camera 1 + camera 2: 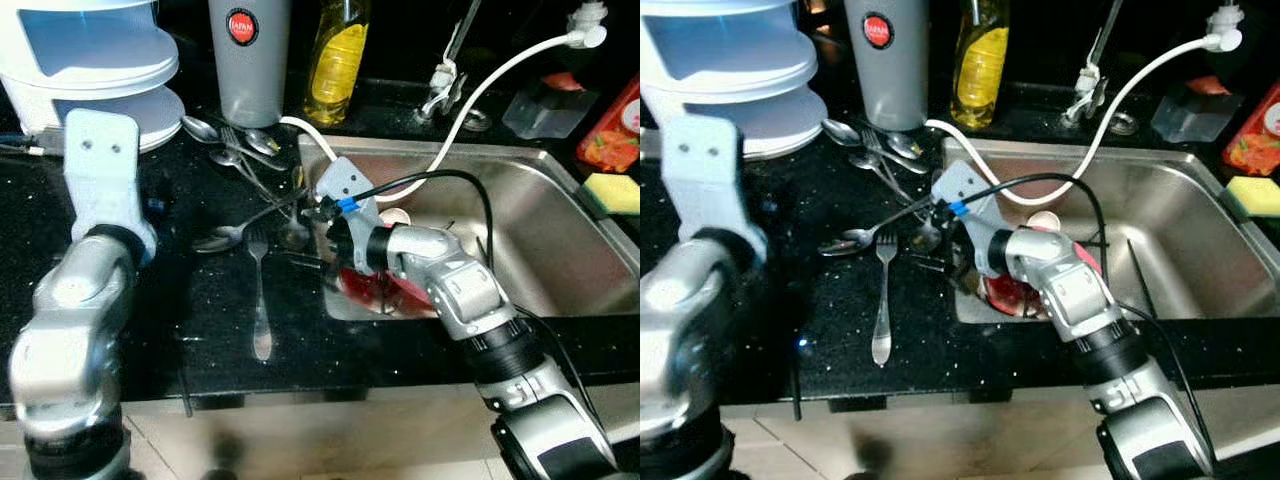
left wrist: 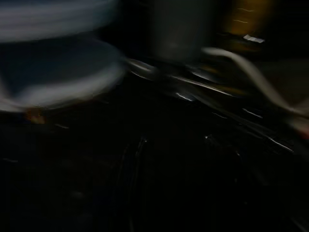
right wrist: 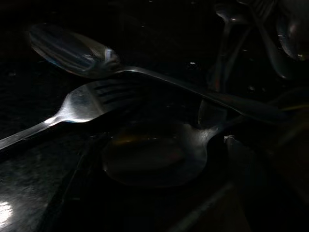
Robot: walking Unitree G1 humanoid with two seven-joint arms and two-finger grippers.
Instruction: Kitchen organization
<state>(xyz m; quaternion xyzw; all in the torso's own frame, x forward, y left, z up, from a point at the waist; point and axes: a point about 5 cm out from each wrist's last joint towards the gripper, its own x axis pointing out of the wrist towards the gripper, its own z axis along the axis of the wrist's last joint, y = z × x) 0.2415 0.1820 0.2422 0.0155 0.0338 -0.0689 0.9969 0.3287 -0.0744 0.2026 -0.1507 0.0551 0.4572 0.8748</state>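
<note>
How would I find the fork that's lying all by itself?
Start at the steel sink and look at the black counter on its left. Below the pile of spoons lies one fork, prongs pointing toward the pile, handle pointing at the counter's front edge. It lies straight; the others cross.

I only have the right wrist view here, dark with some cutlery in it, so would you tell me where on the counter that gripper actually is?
Observer: The right gripper is low over the black countertop, at the sink's left edge, among loose cutlery.
Operator: Thank you. What lies nearest to it?
Observer: A fork lies on the counter, tines towards the gripper, with a spoon beside it.
Operator: Is there more cutlery further back?
Observer: Yes, more spoons lie by a grey canister.
Operator: And the left arm?
Observer: It is raised over the counter's left side, near a white tiered shelf.
</note>
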